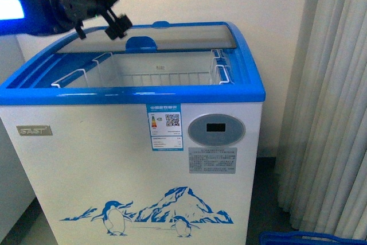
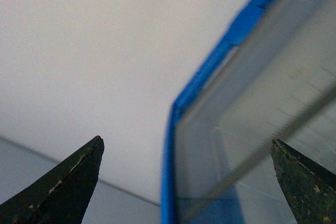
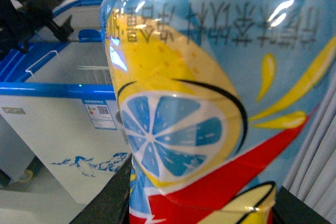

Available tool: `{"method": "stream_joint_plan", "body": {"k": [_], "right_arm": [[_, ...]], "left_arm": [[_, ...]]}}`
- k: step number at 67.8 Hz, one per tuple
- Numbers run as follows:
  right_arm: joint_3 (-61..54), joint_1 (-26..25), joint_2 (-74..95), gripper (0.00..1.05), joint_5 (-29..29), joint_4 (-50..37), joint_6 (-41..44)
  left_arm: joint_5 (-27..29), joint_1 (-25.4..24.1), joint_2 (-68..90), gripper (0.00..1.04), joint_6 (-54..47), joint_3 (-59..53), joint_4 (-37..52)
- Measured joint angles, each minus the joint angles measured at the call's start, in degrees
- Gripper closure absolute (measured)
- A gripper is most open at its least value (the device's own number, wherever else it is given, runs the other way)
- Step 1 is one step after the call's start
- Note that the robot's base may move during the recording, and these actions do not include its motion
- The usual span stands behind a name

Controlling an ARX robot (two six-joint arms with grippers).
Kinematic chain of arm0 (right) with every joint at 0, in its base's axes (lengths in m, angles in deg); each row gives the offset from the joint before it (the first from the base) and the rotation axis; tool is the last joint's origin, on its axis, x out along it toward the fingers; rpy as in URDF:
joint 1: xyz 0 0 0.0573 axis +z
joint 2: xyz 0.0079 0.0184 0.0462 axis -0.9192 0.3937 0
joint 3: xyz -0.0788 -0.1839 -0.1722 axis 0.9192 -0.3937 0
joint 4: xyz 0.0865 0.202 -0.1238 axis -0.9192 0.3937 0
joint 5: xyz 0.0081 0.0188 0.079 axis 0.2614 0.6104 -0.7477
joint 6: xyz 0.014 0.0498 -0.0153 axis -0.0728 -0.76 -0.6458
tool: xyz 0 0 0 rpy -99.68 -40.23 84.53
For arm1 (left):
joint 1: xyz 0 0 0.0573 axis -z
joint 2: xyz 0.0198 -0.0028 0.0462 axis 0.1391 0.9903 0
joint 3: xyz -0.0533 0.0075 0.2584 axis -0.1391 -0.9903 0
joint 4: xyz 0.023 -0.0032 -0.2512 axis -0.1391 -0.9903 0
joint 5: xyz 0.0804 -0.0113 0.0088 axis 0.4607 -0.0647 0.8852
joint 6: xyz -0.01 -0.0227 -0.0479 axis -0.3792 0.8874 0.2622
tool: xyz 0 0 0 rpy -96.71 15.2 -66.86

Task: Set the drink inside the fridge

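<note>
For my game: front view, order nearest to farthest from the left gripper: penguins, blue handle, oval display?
1. Blue handle, on the lid by the left gripper.
2. Oval display, fridge front, upper right.
3. Penguins, bottom of front.

drink (image 3: 210,77) cropped at both ends, fridge (image 1: 86,170) sticker (image 1: 166,127) print unreadable, perhaps blurred

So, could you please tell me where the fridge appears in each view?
Front view: the fridge fills most of the frame, its top open.
Left wrist view: only its glass lid, close up.
Right wrist view: in the background, behind the held drink.
Shared landmark: its blue rim.
</note>
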Motion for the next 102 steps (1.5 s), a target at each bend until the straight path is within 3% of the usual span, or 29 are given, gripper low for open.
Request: {"method": "stream_joint_plan", "body": {"k": [4, 12, 16, 23, 38, 42, 48, 55, 60, 67, 80, 90, 102], "right_arm": [[0.00, 0.00, 0.00, 0.66, 0.02, 0.00, 0.00], [0.00, 0.00, 0.00, 0.66, 0.02, 0.00, 0.00], [0.00, 0.00, 0.00, 0.66, 0.02, 0.00, 0.02], [0.00, 0.00, 0.00, 0.66, 0.00, 0.00, 0.02], [0.00, 0.00, 0.00, 0.66, 0.02, 0.00, 0.00], [0.00, 0.00, 0.00, 0.66, 0.02, 0.00, 0.00], [0.00, 0.00, -0.02, 0.66, 0.00, 0.00, 0.00], [0.00, -0.02, 0.02, 0.66, 0.37, 0.02, 0.04], [4.72, -0.98, 4.85, 0.66, 0.81, 10.54, 6.45], [9.66, -3.83, 12.35, 0.66, -1.92, 14.23, 18.97], [20.94, -3.96, 33.48, 0.66, -3.26, 1.86, 44.94], [34.64, -1.57, 54.82, 0.66, -1.20, -0.85, 64.87], [54.14, 1.90, 74.44, 0.66, 3.28, 0.57, 73.07]], "left_arm": [[4.87, -0.33, -2.12, 0.08, 5.75, 2.60, -2.29], [7.34, -0.87, -5.68, 0.08, 17.51, 2.58, -8.00], [5.64, -1.01, -15.69, 0.08, 31.85, -13.38, -6.29], [1.55, -0.76, -31.50, 0.08, 46.66, -38.38, 0.46], [-4.00, 1.20, -66.42, 0.09, 61.90, -84.80, 8.15], [1.38, 1.64, -76.06, 0.19, 60.83, -99.80, 18.43], [2.14, 0.26, -86.49, 0.31, 59.65, -116.56, 28.02], [-2.03, -4.39, -101.20, 0.47, 59.01, -135.60, 27.56], [-3.17, -7.30, -111.21, 0.60, 58.84, -146.64, 26.10], [-3.87, -7.78, -116.80, 0.74, 58.75, -151.91, 25.75], [-4.28, -7.78, -121.50, 1.02, 58.58, -154.77, 24.61], [-4.26, -7.78, -125.44, 1.02, 58.40, -156.80, 22.62], [-4.24, -7.78, -129.85, 1.02, 58.40, -158.57, 19.91]]}}
